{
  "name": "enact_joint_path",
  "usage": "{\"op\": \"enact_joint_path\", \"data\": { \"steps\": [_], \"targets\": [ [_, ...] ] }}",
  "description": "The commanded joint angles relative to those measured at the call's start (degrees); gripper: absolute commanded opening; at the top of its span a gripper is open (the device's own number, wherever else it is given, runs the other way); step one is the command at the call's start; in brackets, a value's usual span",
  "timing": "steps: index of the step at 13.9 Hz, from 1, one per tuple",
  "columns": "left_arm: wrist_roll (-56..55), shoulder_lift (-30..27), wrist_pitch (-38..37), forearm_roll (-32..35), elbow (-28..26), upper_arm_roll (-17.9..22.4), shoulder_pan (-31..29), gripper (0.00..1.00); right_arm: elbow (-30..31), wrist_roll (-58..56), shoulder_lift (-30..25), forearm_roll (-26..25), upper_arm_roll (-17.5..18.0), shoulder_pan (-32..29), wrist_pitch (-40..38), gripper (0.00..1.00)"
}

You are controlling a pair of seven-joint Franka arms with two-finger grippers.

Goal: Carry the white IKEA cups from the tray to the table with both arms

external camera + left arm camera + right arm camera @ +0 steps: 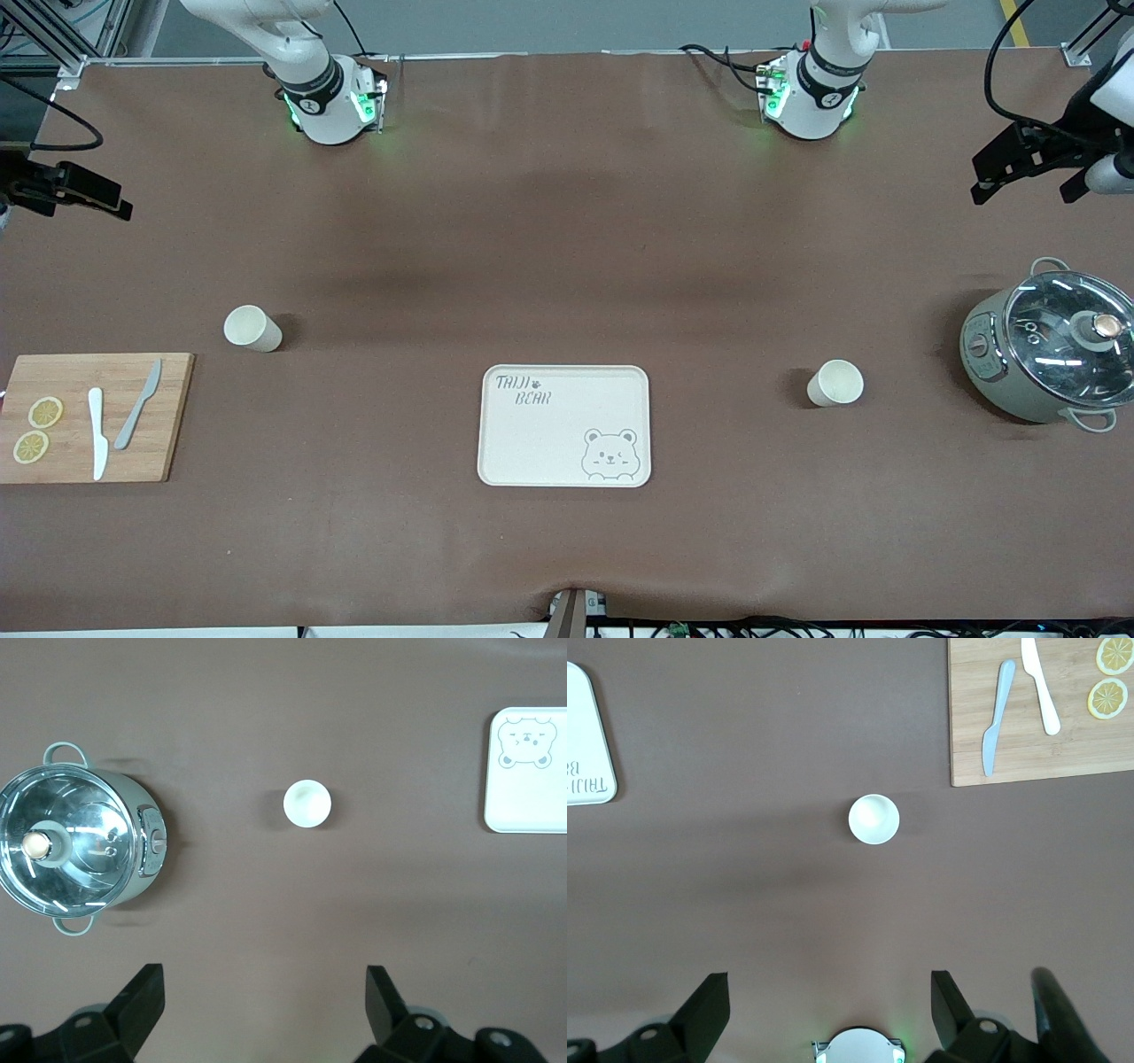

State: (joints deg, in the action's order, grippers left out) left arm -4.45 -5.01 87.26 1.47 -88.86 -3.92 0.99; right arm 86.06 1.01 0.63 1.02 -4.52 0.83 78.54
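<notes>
Left pincer (261, 1010): spread wide, holding nothing, up above the desk (567, 221) over the cup toward the left arm's end.
Right pincer (828, 1010): spread wide too, empty, up over the other cup.
Cup by the pot (834, 383): upright on the desk, between the bear tray (564, 425) and the grey-green pot (1050, 352).
Second cup (252, 328): upright, just beside the cutting board (93, 416), farther from the front camera than it.

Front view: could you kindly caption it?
Two white cups flank the bear tray; both arms wait.
</notes>
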Motion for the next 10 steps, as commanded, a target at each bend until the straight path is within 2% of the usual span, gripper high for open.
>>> {"op": "enact_joint_path", "data": {
  "steps": [1,10],
  "targets": [
    [0.1,0.3,-0.9,0.6,1.1,-0.3,-0.4,1.0,0.4,0.9,-0.8,-0.8,0.2,0.0,-0.3,1.0],
    [-0.9,0.3,-3.2,0.7,1.2,-0.3,-0.3,1.0,0.6,1.2,-0.7,-0.8,0.2,-0.1,-1.1,1.0]
  ]
}}
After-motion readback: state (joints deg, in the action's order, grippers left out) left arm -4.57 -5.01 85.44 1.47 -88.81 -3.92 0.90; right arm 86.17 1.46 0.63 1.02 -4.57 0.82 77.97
